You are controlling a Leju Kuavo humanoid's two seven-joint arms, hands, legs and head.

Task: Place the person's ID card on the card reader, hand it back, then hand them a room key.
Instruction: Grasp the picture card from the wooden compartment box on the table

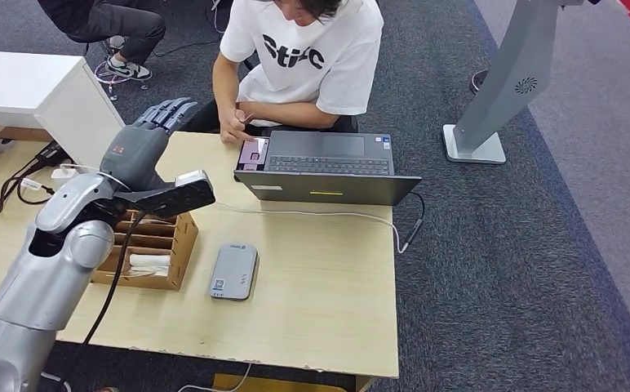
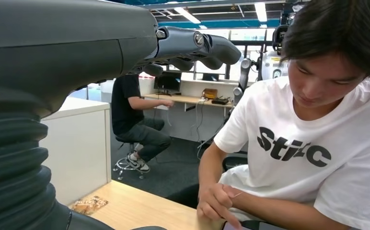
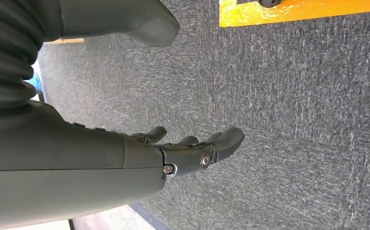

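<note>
Open-plan office: grey carpet [image 1: 491,245], wooden desk [image 1: 320,278], laptop [image 1: 328,167], ceiling strip lights [image 2: 188,15]

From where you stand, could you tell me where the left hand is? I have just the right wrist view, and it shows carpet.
Observer: The left hand is raised over the wooden table, open and holding nothing.
Operator: Thank you. Is the card reader near it?
Observer: A grey card reader lies flat on the table, beside a wooden organiser box.
Operator: And where is the person's card?
Observer: The person sits behind the laptop, one hand on a pinkish card-like thing at its corner; I cannot confirm it is the ID card.
</note>
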